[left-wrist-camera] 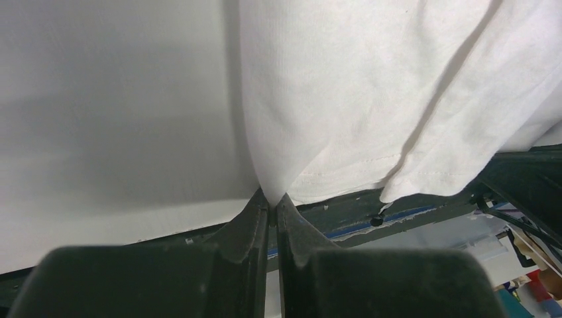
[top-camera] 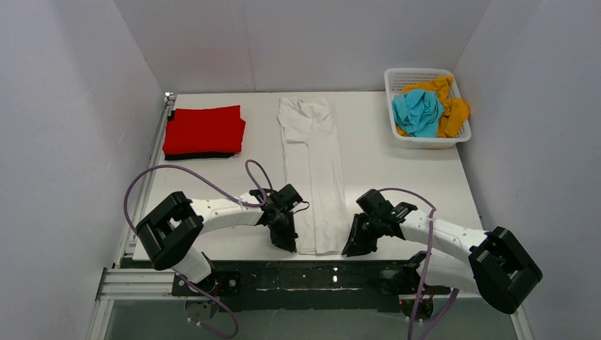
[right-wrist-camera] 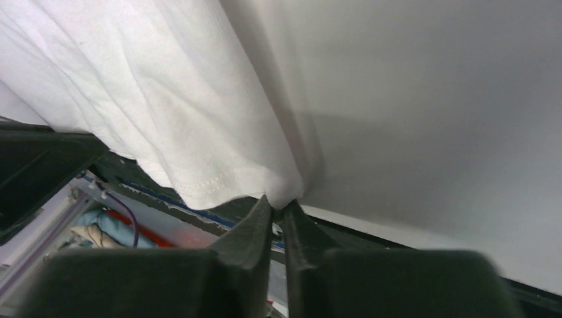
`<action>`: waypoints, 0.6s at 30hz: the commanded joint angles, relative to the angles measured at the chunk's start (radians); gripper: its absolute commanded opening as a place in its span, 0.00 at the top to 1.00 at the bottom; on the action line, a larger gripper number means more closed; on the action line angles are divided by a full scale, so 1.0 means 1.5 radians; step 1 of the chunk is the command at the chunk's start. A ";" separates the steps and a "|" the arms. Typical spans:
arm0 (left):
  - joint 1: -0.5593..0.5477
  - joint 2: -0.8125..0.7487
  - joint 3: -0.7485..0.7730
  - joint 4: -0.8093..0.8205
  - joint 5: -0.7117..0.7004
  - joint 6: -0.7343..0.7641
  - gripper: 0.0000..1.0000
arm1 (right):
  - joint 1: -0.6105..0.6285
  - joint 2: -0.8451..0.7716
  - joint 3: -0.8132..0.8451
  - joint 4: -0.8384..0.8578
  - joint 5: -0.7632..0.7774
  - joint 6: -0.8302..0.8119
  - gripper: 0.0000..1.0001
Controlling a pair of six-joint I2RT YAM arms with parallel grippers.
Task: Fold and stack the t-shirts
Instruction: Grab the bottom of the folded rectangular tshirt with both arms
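The white t-shirt (top-camera: 315,163) lies as a long narrow strip down the middle of the table, its hem at the near edge. My left gripper (top-camera: 289,246) is shut on the hem's left corner (left-wrist-camera: 275,189). My right gripper (top-camera: 349,251) is shut on the hem's right corner (right-wrist-camera: 283,195). The red t-shirt (top-camera: 205,129) lies folded at the back left on top of the black t-shirt (top-camera: 195,155), of which only an edge shows. The teal-blue t-shirt (top-camera: 418,112) and the mustard-orange t-shirt (top-camera: 453,111) lie crumpled in the basket.
The white lattice basket (top-camera: 394,79) stands at the back right corner. White walls enclose the table (top-camera: 397,177) on three sides. The dark frame rail (top-camera: 319,273) runs along the near edge under the hem.
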 commanded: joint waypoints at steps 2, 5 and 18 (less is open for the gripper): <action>-0.004 -0.021 -0.010 -0.125 -0.037 0.016 1.00 | -0.002 0.032 0.012 0.006 -0.012 -0.031 0.99; -0.003 -0.044 -0.004 -0.157 -0.019 0.056 1.00 | -0.001 -0.029 0.003 -0.005 -0.022 -0.038 0.99; -0.003 -0.158 -0.020 -0.212 0.030 0.001 1.00 | 0.027 -0.204 -0.018 -0.029 -0.105 0.017 0.99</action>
